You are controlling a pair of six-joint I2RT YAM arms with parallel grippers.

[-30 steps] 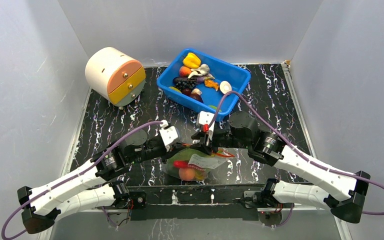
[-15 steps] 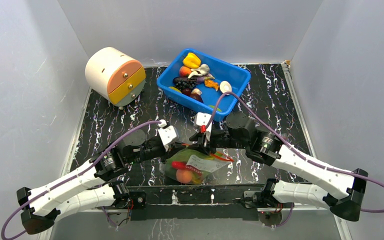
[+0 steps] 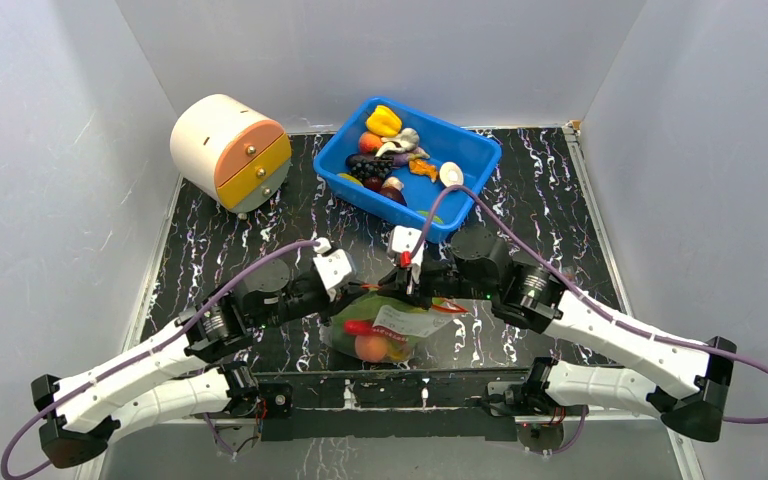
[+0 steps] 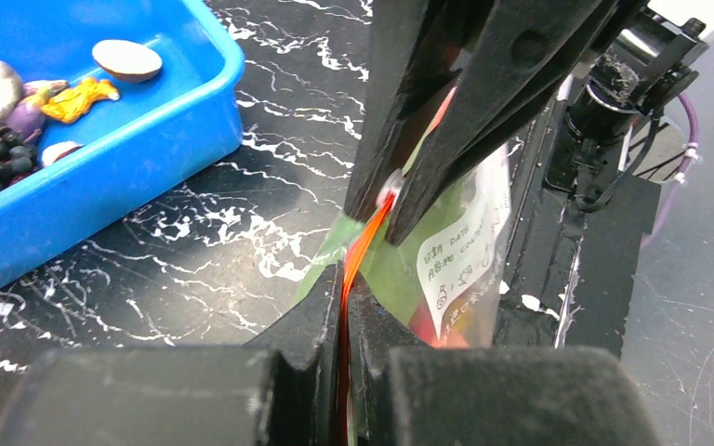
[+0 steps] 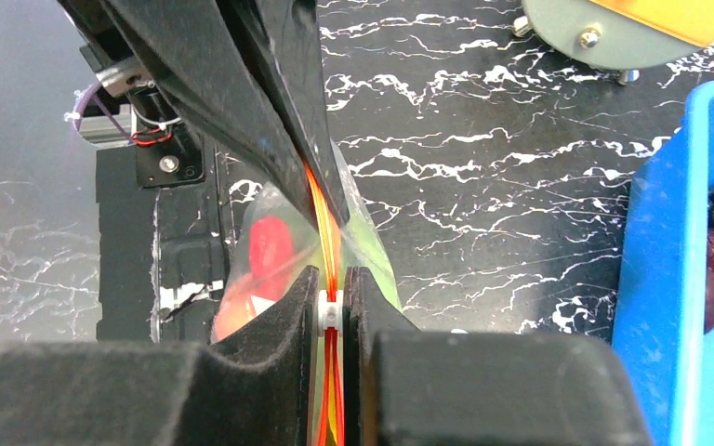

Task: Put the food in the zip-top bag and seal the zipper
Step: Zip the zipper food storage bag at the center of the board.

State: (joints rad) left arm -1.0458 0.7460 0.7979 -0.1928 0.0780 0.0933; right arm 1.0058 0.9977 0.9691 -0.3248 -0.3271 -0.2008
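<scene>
Right gripper [image 3: 401,288] has barely moved vs. 1 s earlier, its jaws narrowed onto zipper [image 5: 321,218]; left gripper [image 3: 358,292] unchanged. Both pairs of matte black fingers are pinched closed on the thin orange-red strip, tips facing, nearly touching. Small white slider [image 5: 331,314] sits btw. right fingers. Zip-top bag [image 3: 405,325], floppy clear film w/ white printed label, sags below the strip at near-centre of table [image 3: 550,220], a black, white-veined surface. Food inside: glossy red chili [image 3: 360,327], round peach [image 3: 368,349], flat green leaf [image 4: 386,274]. Rigid blue bin [image 3: 482,152] holds more toys; cylindrical drawer unit [image 3: 228,150] far left.
</scene>
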